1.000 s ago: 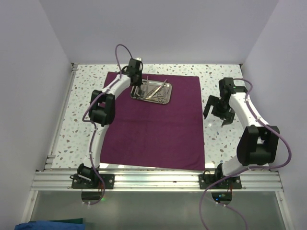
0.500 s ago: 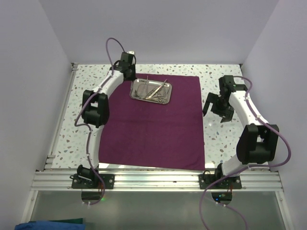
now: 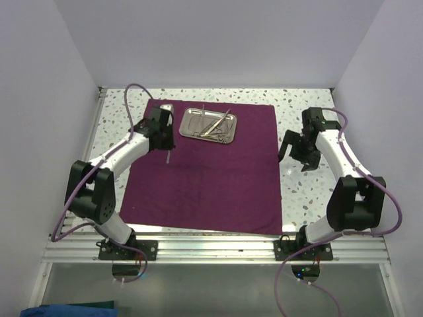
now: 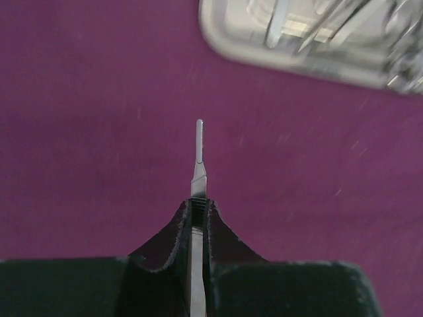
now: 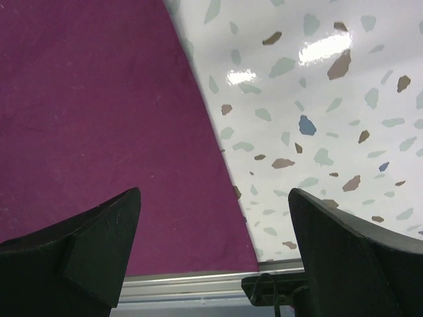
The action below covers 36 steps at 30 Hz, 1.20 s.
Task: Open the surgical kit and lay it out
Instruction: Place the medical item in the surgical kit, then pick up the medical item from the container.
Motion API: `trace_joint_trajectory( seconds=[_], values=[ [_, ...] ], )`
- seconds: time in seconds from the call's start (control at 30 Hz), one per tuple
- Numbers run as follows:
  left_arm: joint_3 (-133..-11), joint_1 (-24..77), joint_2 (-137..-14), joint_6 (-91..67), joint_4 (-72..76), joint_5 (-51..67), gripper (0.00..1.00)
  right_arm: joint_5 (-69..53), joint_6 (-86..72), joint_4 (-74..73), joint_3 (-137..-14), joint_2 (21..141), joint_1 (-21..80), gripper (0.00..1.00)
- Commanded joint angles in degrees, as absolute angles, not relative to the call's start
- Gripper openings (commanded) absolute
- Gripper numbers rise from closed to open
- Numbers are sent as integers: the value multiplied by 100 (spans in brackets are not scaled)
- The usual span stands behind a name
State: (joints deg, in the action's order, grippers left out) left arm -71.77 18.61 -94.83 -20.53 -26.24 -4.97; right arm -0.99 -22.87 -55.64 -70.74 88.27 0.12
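Left tool (image 4: 198, 206) clenched on a thin silver instrument (image 4: 199, 148), tip poking out past the fingers over the purple cloth (image 4: 92, 132), just beside the near-left corner of the steel tray (image 4: 291, 39). Cloth is spread flat on the counter (image 5: 317, 119), tray on its far part with other instruments (image 3: 213, 124) lying in it. Right tool (image 5: 215, 211) released, jaws wide, hanging over the cloth's right edge.

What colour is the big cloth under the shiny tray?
The cloth is plain dark purple, clearest in the top external view.
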Motion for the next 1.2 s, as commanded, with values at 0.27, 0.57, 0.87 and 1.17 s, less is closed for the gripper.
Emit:
trace_joint_trajectory(
  seconds=[0.27,0.57,0.87,1.17],
  values=[
    [-5309,2074,-8736,-2698,-2241,-431,2,-193,-2215,-5405,-6548,8192,44,98],
    [-6579,2092,-9077,-2225,-2593,-800,77,-9,-2276,-5537,-6390,7805,44,98],
    [-9619,2057,-11211,-1925,-2716,-730,74,-35,-2496,-5704,-6179,7251,44,98],
    [-11969,2074,-13305,-2302,-2690,-440,72,211,-2487,-6160,-6257,7163,44,98]
  ],
)
